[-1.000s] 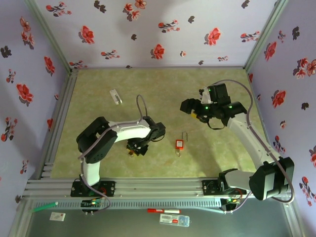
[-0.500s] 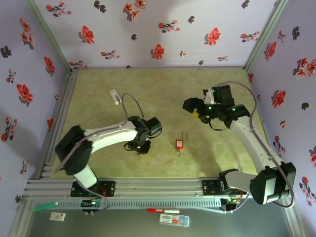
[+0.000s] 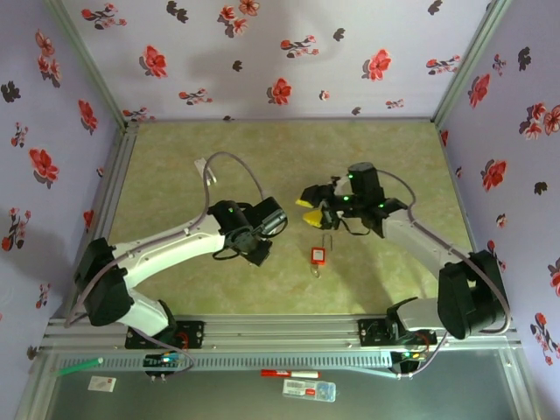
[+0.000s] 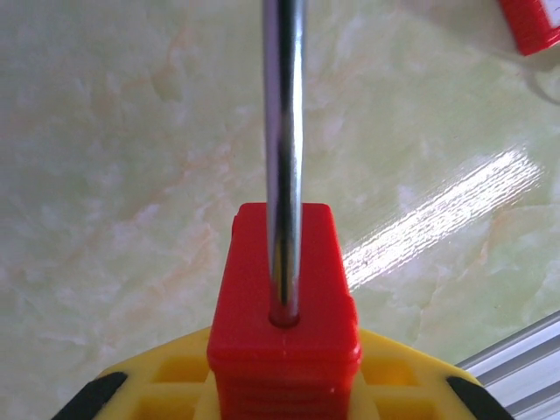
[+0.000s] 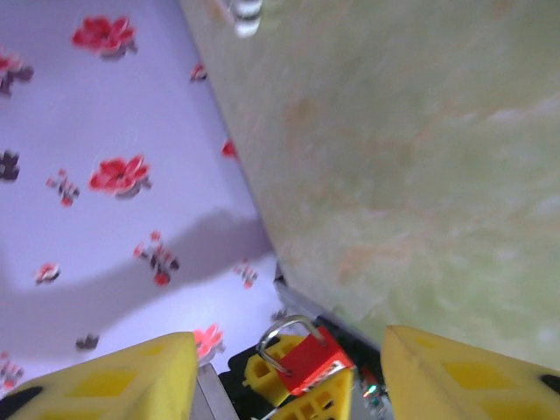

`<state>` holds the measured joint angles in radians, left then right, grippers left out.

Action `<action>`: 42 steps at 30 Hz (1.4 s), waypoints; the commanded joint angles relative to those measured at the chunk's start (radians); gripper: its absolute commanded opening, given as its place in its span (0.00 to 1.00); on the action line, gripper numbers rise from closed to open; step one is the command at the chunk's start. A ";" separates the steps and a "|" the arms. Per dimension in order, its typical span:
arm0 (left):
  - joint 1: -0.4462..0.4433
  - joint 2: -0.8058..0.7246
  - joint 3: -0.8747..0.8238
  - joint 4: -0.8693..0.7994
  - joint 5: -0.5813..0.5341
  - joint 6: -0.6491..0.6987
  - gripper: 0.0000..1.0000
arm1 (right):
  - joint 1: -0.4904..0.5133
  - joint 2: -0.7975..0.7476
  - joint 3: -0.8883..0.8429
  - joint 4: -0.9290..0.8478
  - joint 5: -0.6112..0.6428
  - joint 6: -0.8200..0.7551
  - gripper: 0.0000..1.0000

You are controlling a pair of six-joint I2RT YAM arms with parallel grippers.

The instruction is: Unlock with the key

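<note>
Clamping padlock [image 4: 319, 289] by its red body, shackle pointing outward, left gripper [image 3: 257, 248] hangs mid-table. Right gripper [image 3: 306, 214] sits just right of it, fingers apart. Second red lock [image 3: 318, 255] lies on table [image 3: 175, 175], near-right.

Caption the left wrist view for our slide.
Left fingers clamp a red padlock, shackle outward, above the green table.

loose padlock [image 3: 318, 255] on the worktop [image 3: 394, 149], right of centre, nearer the near edge | left gripper [image 3: 256, 252] just left of it, apart, held padlock [image 4: 282, 297] between its fingers, shackle pointing away from the wrist | right gripper [image 3: 308, 210] just behind the loose padlock, toward the far edge | small flat piece [image 3: 204, 171] toward the far-left corner, well apart
</note>
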<state>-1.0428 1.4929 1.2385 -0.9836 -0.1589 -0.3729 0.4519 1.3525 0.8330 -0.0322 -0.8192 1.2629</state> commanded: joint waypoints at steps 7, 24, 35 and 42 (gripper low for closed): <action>-0.042 0.059 0.086 -0.037 -0.122 0.095 0.00 | 0.118 0.053 -0.026 0.216 -0.012 0.199 0.43; -0.056 0.076 0.101 -0.040 -0.182 0.114 0.00 | 0.154 0.089 -0.047 0.226 -0.022 0.217 0.19; -0.097 0.062 0.021 -0.042 -0.228 0.062 0.00 | 0.087 0.093 -0.025 0.152 -0.038 0.180 0.00; -0.110 0.036 -0.074 -0.030 -0.234 0.014 0.00 | 0.004 0.075 0.000 0.023 -0.075 0.097 0.00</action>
<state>-1.1461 1.5715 1.2079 -0.8867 -0.3752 -0.3027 0.5117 1.4475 0.7975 0.0528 -0.9375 1.4284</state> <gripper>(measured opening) 0.223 0.052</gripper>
